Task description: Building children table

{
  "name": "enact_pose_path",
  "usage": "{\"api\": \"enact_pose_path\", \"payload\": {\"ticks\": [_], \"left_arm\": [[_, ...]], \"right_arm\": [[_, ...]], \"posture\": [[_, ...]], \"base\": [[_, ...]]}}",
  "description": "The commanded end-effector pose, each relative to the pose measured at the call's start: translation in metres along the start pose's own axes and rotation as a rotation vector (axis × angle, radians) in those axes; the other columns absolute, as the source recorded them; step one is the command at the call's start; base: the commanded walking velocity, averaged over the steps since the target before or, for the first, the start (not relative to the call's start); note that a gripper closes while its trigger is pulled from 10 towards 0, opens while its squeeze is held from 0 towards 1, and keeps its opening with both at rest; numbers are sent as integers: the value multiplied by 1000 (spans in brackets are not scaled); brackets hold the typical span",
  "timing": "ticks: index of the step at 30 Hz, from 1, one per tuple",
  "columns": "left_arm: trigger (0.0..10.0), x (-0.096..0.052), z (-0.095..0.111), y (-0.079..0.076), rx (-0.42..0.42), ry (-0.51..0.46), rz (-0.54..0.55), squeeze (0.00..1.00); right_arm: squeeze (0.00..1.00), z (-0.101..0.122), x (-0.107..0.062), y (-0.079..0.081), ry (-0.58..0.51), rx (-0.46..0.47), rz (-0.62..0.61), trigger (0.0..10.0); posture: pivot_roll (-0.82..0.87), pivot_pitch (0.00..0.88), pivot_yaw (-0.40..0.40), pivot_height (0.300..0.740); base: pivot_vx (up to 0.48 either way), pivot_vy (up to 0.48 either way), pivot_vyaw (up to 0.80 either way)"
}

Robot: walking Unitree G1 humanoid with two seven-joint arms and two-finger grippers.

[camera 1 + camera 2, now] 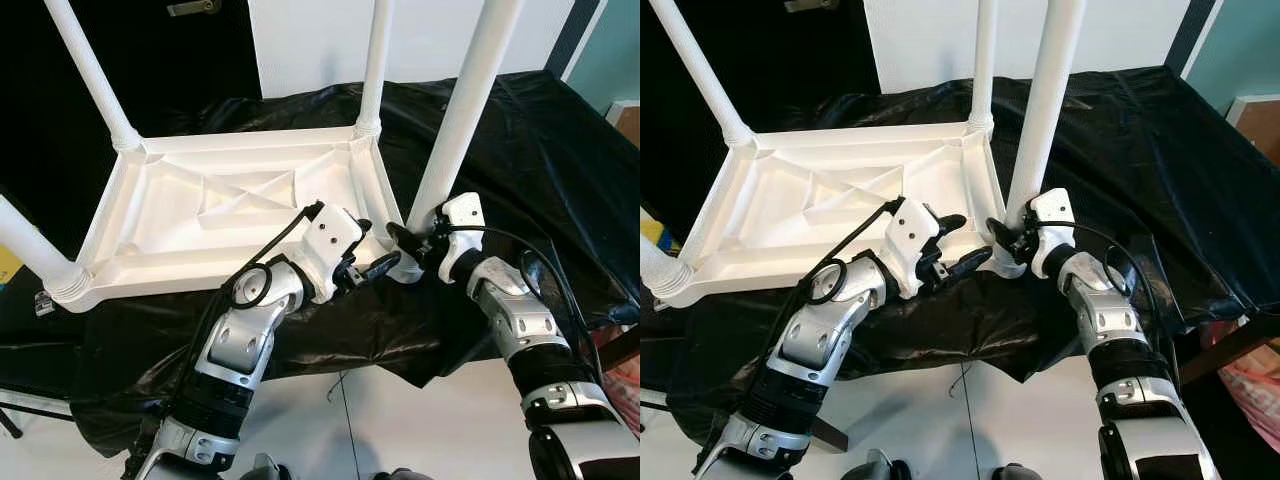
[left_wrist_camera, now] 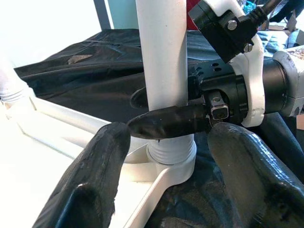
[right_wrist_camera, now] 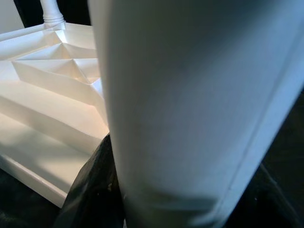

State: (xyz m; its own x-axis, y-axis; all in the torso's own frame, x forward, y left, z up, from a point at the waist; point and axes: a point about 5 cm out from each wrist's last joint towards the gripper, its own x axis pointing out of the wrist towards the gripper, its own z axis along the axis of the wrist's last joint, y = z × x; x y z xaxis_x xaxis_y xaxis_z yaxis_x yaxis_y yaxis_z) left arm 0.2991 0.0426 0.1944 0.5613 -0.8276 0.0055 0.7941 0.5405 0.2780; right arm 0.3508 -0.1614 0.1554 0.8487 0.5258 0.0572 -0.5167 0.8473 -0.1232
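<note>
Here the white table lies upside down on a black sheet, underside up so its corner sockets face the robot and the legs can be fitted from above. All four legs stand in their corners. The right claw is clamped around the near-right leg just above its threaded collar, probably to twist it tight or hold it plumb. The left claw hangs spread apart just beside that corner, gripping nothing, seemingly ready to steady the frame. The job looks close to finished.
</note>
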Motion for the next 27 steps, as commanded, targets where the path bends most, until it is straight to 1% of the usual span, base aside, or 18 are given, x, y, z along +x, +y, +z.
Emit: {"api": "enact_pose_path", "payload": {"ticks": [1,2,4,5,7,9,10,12,14,15,17,18,20,21,22,24,25,27], "left_arm": [[10000,0,-2,2,-1,6,59,0],[10000,0,-2,2,-1,6,59,0],[10000,1,-2,1,0,5,54,0],[10000,1,-2,1,0,5,54,0],[10000,1,-2,1,-1,5,52,0],[10000,2,-2,-1,-4,4,46,0],[10000,2,-2,-1,-4,4,46,0],[10000,2,-2,-2,-6,3,42,0],[10000,2,-2,-2,-6,3,42,0],[10000,2,-2,-3,-8,3,40,0],[10000,2,-2,-3,-8,3,40,0],[10000,3,-3,-3,-10,3,39,0],[10000,3,-3,-3,-10,3,39,0],[10000,3,-3,-4,-11,3,39,0],[10000,3,-3,-4,-12,2,38,0],[10000,3,-3,-4,-12,2,38,0],[10000,4,-3,-5,-13,0,35,0],[10000,4,-3,-5,-12,0,34,0]], "right_arm": [[0,-18,-3,2,81,29,-31,10000],[0,-18,-3,2,81,29,-31,10000],[0,-23,-4,3,104,43,-116,10000],[0,-23,-4,3,104,43,-116,10000],[0,-24,-4,4,109,56,-159,10000],[0,-28,-5,6,127,101,-283,10000],[0,-28,-5,6,127,101,-283,10000],[0,-30,-6,10,132,109,-399,10000],[0,-30,-6,10,132,109,-399,10000],[0,-32,-8,15,144,142,-542,10000],[0,-32,-8,15,144,142,-542,10000],[0,-34,-8,24,153,197,-698,10000],[0,-34,-8,24,153,197,-698,10000],[0,-36,-8,30,157,226,-763,10000],[0,-34,-4,37,147,239,-766,10000],[0,-34,-4,37,147,239,-766,10000],[0,-30,0,42,125,230,-728,10000],[0,-30,1,42,125,224,-723,10000]], "posture": [[-12,54,5,740],[-12,54,5,740],[-16,54,5,740],[-16,54,5,740],[-20,54,6,740],[-25,53,5,740],[-25,53,5,740],[-24,52,3,740],[-24,52,3,740],[-30,48,-1,740],[-30,48,-1,740],[-33,48,0,740],[-33,48,0,740],[-33,48,0,740],[-33,48,0,740],[-33,48,0,740],[-37,42,-5,740],[-33,39,-7,740]], "base": [[0,0,0],[0,0,0],[0,0,0],[0,0,0],[0,0,0],[0,0,0],[0,0,0],[0,0,0],[0,0,0],[0,0,0],[0,0,0],[0,0,0],[0,0,0],[0,0,0],[0,0,0],[0,0,0],[0,0,0],[0,0,0]]}}
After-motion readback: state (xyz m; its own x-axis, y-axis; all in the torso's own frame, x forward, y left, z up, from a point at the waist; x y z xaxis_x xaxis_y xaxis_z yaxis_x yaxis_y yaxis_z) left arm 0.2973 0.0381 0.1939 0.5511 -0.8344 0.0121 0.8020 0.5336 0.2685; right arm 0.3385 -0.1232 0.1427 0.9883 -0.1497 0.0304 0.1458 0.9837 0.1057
